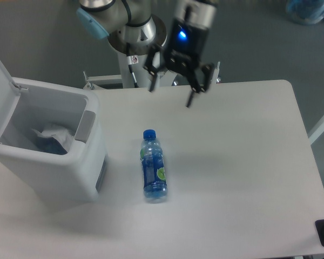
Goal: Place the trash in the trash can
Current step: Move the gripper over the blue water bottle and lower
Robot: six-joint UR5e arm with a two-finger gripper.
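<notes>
The tool (171, 90) is seen with its fingers spread wide and nothing held between them, poised above the far edge of the bench (243, 162). The wrapper (55, 133) is already lodged inside the trash can (48, 172), well off to one side of the tool. The bottle (153, 166) lies flat on the bench, nearer the camera than the tool and apart from it. The fetching of the bottle is judged to be the step in hand: a descent over its body, with the fingers aligned across its width, is called for.
</notes>
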